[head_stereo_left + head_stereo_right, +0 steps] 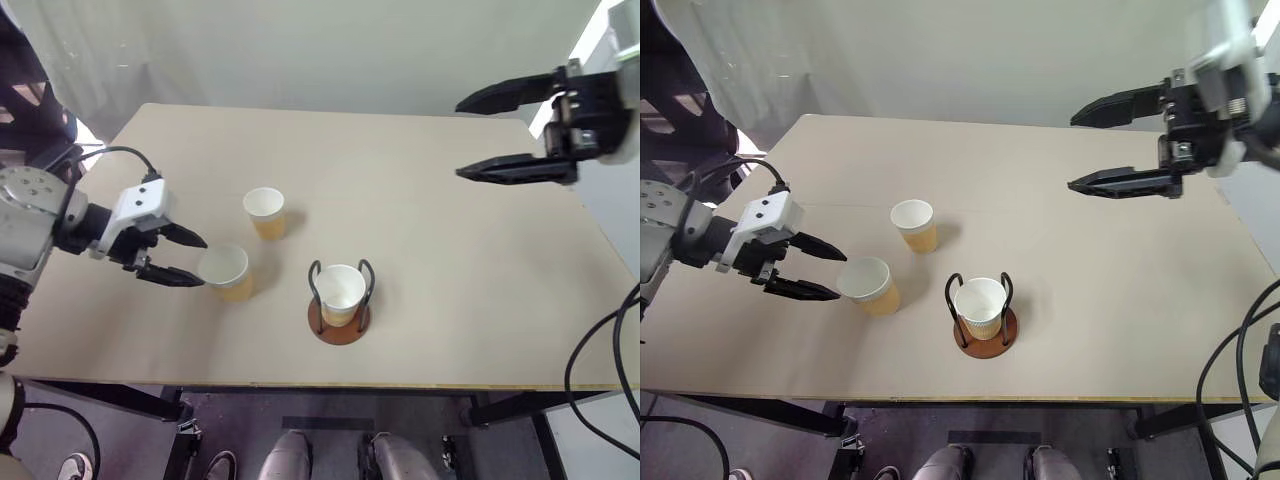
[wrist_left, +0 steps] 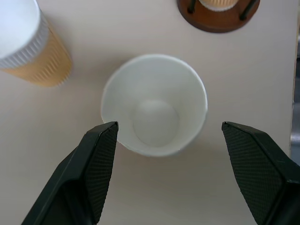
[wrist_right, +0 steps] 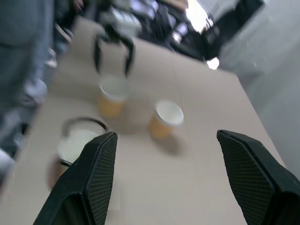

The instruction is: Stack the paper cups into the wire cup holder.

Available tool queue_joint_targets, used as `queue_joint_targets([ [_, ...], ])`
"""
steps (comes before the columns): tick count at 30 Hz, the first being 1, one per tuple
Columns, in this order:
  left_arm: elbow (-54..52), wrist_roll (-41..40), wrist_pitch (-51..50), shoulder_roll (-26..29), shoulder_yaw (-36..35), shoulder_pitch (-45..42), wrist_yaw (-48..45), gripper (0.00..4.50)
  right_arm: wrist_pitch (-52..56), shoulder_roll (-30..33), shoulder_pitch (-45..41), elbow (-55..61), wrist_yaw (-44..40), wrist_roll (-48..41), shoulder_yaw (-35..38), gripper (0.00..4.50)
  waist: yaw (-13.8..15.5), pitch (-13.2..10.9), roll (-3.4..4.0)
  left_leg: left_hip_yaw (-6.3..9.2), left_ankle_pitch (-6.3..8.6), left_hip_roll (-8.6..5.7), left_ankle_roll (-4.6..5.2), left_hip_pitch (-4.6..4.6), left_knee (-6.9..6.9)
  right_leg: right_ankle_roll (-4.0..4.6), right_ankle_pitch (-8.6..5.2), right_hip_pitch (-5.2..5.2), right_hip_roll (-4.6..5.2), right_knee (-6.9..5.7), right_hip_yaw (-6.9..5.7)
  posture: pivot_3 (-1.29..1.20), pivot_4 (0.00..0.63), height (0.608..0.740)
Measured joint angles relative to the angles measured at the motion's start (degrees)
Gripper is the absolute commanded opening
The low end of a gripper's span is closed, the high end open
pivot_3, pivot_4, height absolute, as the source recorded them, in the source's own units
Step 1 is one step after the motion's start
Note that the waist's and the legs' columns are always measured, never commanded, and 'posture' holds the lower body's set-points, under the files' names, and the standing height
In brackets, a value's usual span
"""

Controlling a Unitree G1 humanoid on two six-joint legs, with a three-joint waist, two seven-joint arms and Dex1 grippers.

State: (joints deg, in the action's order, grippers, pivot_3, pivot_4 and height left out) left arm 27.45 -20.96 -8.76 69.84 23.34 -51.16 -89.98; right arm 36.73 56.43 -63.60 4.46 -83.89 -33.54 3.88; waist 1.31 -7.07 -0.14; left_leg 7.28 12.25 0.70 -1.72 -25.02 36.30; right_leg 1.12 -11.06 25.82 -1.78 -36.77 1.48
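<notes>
A: What's in the wire cup holder [image 1: 339,318]?

B: One paper cup [image 1: 340,292], upright between the two black loops, sitting on the brown disc base. White inside, nothing in it. Holder's near the front edge of the table [image 1: 450,250], roughly mid-width.

A: Other cups?

B: Two loose on the table, both upright, both w/ nothing in them. Nearer cup [image 1: 226,272] is just left of the holder; farther cup [image 1: 265,212] sits behind it, a bit to the right, apart from it.

A: Grippers vs. cups?

B: Left gripper [image 1: 185,259] is wide open, holding nothing. Fingertips are right at the nearer cup's left side, one each side of the rim line; can't tell if touching. Right gripper [image 1: 470,137] hangs high over the table's far right corner, fingers spread wide, nothing betw. them, well apart from every cup.

A: Wrist cams add anything?

B: Left wrist view looks straight down into the nearer cup [image 2: 154,104]: bare white bottom, rim betw. the two fingers, one finger [image 2: 101,159] close to the rim. Right wrist view's blurred; shows all three cups plus the other gripper [image 3: 112,49] by its cup
</notes>
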Motion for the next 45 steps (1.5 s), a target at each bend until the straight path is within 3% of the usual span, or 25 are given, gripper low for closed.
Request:
queue_joint_targets([
  [9, 1.7, -0.9, 3.9, -4.2, 7.7, -3.3, 0.0, 3.80, 3.0, 0.7, 3.0, 5.1, 2.8, -4.8, 1.9, 3.47, 0.0, 0.0, 0.02, -0.01, -0.19, -0.01, 0.23, 0.04, 0.69, -0.16, 0.25, -0.17, 0.00, -0.17, 0.01, 0.00, 0.150, 0.740],
  [17, 9.9, 8.2, 10.7, -9.4, 11.5, -6.0, -0.1, 3.80, 4.7, 2.3, 4.2, 8.0, 5.5, -6.3, 2.3, 3.47, 0.0, 0.0, 0.02, -0.02, -0.35, -0.07, 0.38, 0.00, 0.83, -0.22, 0.40, -0.21, 0.00, -0.16, 0.08, 0.00, 0.150, 0.740],
  [20, 12.5, 10.4, 12.9, -11.9, 11.0, -6.4, -0.1, 3.16, 5.3, 2.8, 4.8, 8.9, 6.3, -7.4, 2.5, 3.51, 0.2, 0.0, 0.02, -0.02, -0.35, -0.11, 0.38, -0.03, 0.84, -0.29, 0.42, -0.23, 0.01, -0.13, 0.08, 0.00, 0.150, 0.740],
  [25, 13.6, 10.9, 13.9, -13.8, 10.8, -6.4, -0.1, 1.38, 6.6, 6.7, 10.1, 10.4, 6.3, -9.0, 5.1, 3.51, 0.4, 0.0, 0.00, -0.01, -0.30, -0.15, 0.44, -0.16, 0.89, -0.48, 0.48, -0.22, 0.01, -0.05, 0.11, 0.00, 0.150, 0.740],
  [29, 13.6, 6.9, 13.7, -13.7, 11.8, -9.0, -0.1, 0.03, 7.2, 8.5, 13.2, 11.9, 7.5, -9.8, 7.3, 3.51, 0.4, 0.0, 0.00, 0.00, -0.29, -0.18, 0.45, -0.21, 0.88, -0.57, 0.45, -0.20, 0.01, -0.05, 0.11, 0.00, 0.150, 0.740],
  [38, 13.1, -15.8, 7.6, -15.8, 20.7, -39.7, -0.4, 0.03, 10.5, 12.7, 16.5, 16.6, 11.4, -15.2, 15.3, 3.51, 1.1, 0.0, 0.15, 0.08, -0.09, -0.54, 0.89, -0.73, 1.19, -1.17, 0.42, -0.21, 0.23, 0.51, 0.33, 0.00, 0.150, 0.740],
  [45, 8.2, -27.9, 9.8, -17.4, 40.6, -43.9, -0.5, 0.03, 20.5, 14.3, 24.7, 22.9, 16.0, -28.2, 32.9, 3.51, 1.3, 0.0, 0.55, -0.17, 0.21, -0.82, 1.10, -0.98, 1.88, -1.79, 0.15, -0.25, 0.59, 0.42, 0.36, 0.00, 0.150, 0.740],
])
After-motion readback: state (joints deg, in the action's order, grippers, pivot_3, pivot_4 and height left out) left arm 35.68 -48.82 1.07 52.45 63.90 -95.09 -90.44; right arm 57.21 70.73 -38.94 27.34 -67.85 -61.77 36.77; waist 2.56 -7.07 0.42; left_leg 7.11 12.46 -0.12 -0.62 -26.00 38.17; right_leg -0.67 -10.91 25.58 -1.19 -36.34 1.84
